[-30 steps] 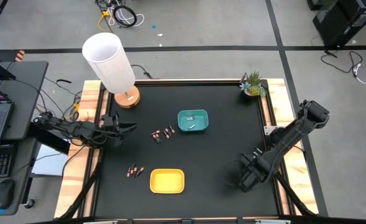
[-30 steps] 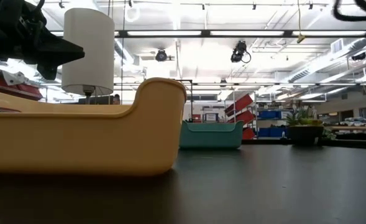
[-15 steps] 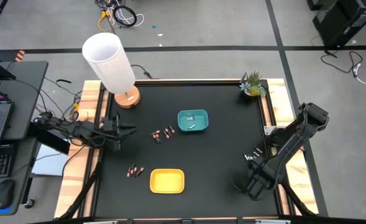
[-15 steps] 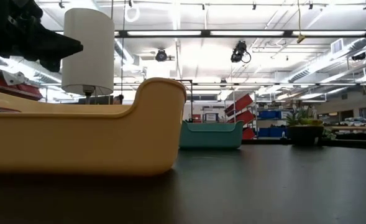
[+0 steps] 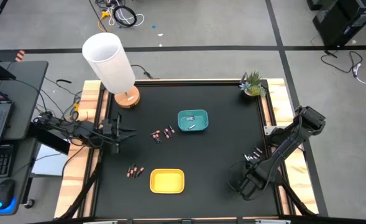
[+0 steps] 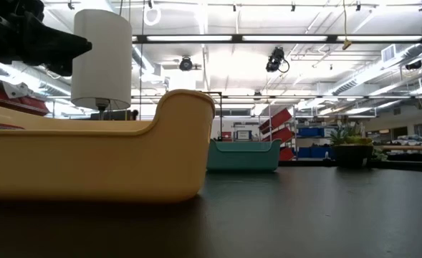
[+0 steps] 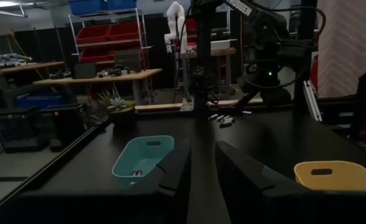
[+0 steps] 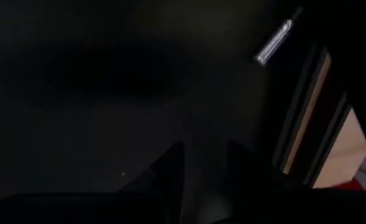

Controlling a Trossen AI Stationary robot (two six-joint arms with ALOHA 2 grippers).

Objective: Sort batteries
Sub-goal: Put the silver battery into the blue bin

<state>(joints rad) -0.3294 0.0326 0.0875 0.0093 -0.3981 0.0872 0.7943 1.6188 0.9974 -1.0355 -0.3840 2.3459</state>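
clearly the left gripper [image 5: 122, 131], fingers slightly apart and empty, sits much nearer the loose batteries [image 5: 162, 134] than the right gripper [image 5: 243, 186], also slightly parted.

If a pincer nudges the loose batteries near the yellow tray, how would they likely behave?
The batteries are small cylinders lying flat on the smooth black table, so they would probably roll when pushed sideways. Lying close together, one would likely knock its neighbours. They look rigid, unlikely to bend.
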